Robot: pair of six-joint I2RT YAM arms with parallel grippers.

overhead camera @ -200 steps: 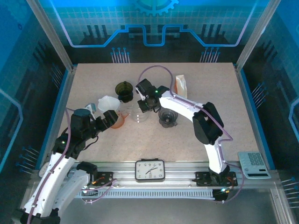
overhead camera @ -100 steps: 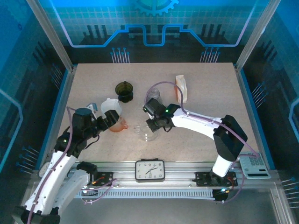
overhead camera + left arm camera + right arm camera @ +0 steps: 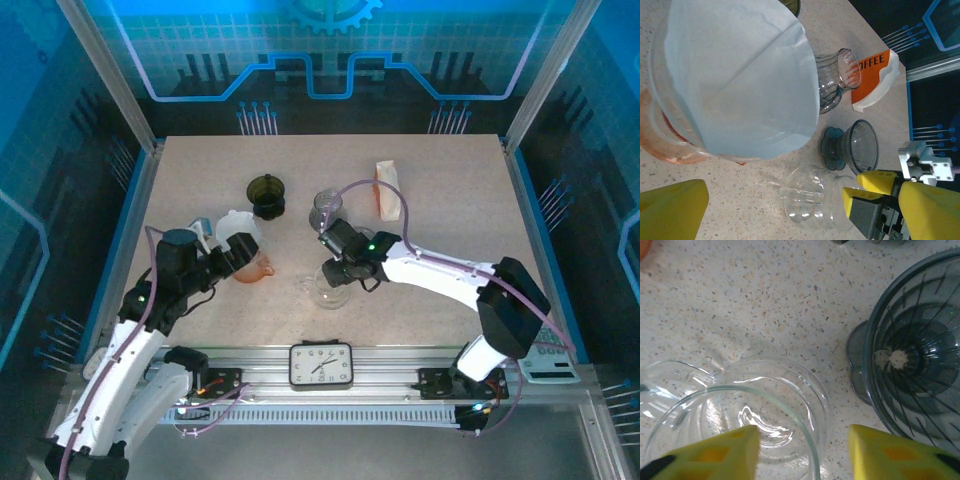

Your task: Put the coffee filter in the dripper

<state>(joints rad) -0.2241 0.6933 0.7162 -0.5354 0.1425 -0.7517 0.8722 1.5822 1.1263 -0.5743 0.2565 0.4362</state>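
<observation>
Gaping fully, the left gripper (image 3: 239,258) was the nearer arm: the single coffee filter (image 3: 740,75) stood just ahead of its jaws, cone roughly upright, resting in the orange dripper (image 3: 259,268). The right gripper (image 3: 802,452) hung with jaws parted over one of two glass carafes (image 3: 740,415), beside one of two dark drippers (image 3: 910,360).

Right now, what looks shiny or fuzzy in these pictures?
Right wrist view: white glints on the glass jug, yellow fingers fuzzy. Left wrist view: the paper filter looms huge near the lens. Top view: even light, blue glow behind the table.
</observation>
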